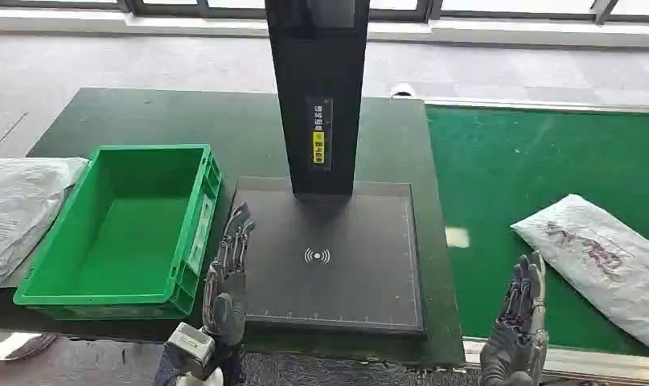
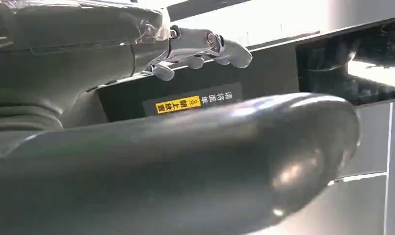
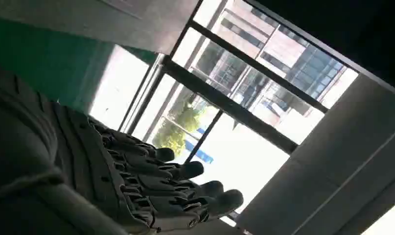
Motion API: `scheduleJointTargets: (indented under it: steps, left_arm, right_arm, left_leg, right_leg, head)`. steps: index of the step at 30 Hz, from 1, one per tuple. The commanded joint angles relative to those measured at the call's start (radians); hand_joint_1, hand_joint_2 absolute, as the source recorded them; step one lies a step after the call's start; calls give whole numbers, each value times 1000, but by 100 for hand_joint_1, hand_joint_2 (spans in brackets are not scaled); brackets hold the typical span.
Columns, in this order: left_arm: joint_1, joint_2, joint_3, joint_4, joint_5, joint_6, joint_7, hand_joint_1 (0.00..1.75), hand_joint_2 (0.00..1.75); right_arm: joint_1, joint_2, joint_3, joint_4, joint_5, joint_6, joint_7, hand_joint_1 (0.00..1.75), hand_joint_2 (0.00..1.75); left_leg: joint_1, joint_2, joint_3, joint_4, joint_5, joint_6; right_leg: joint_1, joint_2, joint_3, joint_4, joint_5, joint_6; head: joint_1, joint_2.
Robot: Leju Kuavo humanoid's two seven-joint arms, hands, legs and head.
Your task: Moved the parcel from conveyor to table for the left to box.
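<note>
Two hands hung low at the near edge, both with fingers spread and holding nothing. The left hand (image 1: 227,277) rose between the green crate (image 1: 124,233) and the black scanner pad (image 1: 333,253), apart from both. The right hand (image 1: 520,322) hovered over the near edge of the green conveyor (image 1: 530,153), just left of the grey parcel (image 1: 602,261), which lay flat on the belt at the right. Another grey bag (image 1: 19,205) lay left of the crate on the dark table (image 1: 128,117).
</note>
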Motion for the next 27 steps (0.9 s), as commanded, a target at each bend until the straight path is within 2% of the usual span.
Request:
scheduleJointTargets:
  steps: [1,6,7,8,9,11,19,20,21,23,27]
  left_arm:
    - [-22,6,9,41,2,-4,3,0,0]
    - [-22,6,9,41,2,-4,3,0,0]
    - [0,-78,59,73,93,18,11,0,0]
    - [8,-92,17,63,93,38,28,0,0]
    - [15,-88,-15,47,110,76,32,0,0]
    - [17,-68,-48,33,126,108,35,0,0]
    - [13,-54,-41,35,140,114,36,0,0]
    - [51,-57,-13,-82,199,120,3,0,0]
    - [65,-60,3,-109,214,120,3,0,0]
    - [76,-66,37,-117,216,117,3,0,0]
    - [68,-55,12,-129,168,167,3,0,0]
  right_arm:
    - [-19,3,6,42,-3,1,4,0,0]
    - [-19,3,6,42,-3,1,4,0,0]
    - [-54,36,-92,89,-234,185,228,0,0]
    - [-104,30,-159,156,-259,262,211,0,0]
    - [-132,25,-215,200,-193,353,187,0,0]
    - [-146,63,-303,216,-154,426,149,0,0]
    - [-126,99,-327,182,-122,455,145,0,0]
    - [-142,76,-329,185,105,306,165,0,0]
    - [-152,73,-342,190,179,257,197,0,175]
    - [-167,53,-376,199,374,151,283,0,175]
    - [-197,-20,-371,281,485,99,324,0,175]
  left_leg:
    - [0,1,3,-4,1,1]
    - [0,1,2,-3,1,0]
    - [0,1,2,-4,1,1]
    - [0,0,1,-2,0,0]
    - [0,0,2,-2,0,0]
    - [0,1,1,-1,0,1]
    - [0,-2,1,-1,0,1]
    - [0,-1,3,-2,0,1]
    - [0,-1,3,-2,-1,1]
    - [0,0,1,0,-1,0]
    - [0,-1,2,-2,-2,0]
  right_leg:
    - [0,0,3,-4,1,0]
    - [0,0,2,-3,1,0]
    - [0,0,2,-4,1,-1]
    - [0,0,1,-2,0,0]
    - [0,0,2,-3,1,0]
    - [0,1,2,-3,1,0]
    - [0,-3,2,-1,-1,0]
    - [0,-2,3,-3,0,0]
    - [0,-2,3,-3,-1,-1]
    - [0,0,1,-1,-1,-1]
    - [1,-1,3,-3,-1,-1]
  head:
    - [0,0]
    - [0,0]
    - [0,0]
    - [0,0]
    - [0,0]
    - [0,0]
    - [0,0]
    - [0,0]
    - [0,0]
    - [0,0]
    - [0,0]
